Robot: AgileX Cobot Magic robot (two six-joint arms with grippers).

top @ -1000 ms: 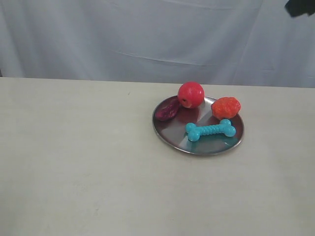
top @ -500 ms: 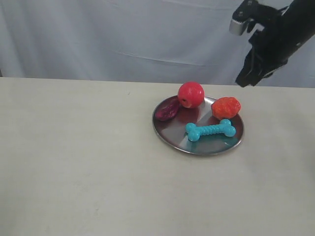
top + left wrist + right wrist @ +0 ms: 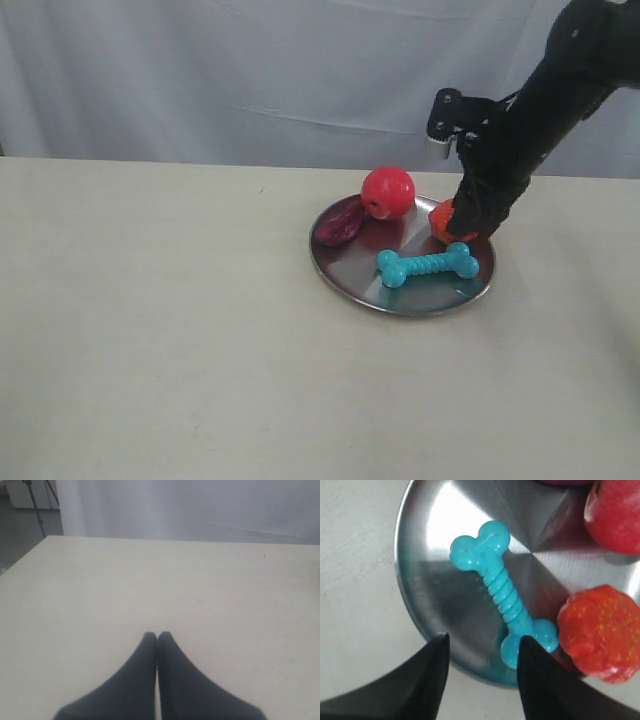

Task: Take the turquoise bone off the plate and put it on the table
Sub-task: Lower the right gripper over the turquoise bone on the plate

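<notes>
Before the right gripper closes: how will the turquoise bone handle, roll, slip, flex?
The turquoise bone likely won't roll far: its knobbed ends should stop it. The ribbed shaft probably gives the right gripper decent purchase. On the shiny plate it may skate if nudged, possibly into the red bumpy toy beside one end.

Your right arm: matte black casing throughout, bulky links, one small pale grey block near the wrist.
Your right gripper: two black fingers, broad at the base, tapering to blunt tips.
Your left gripper: two like black wedges, smooth-faced.
</notes>
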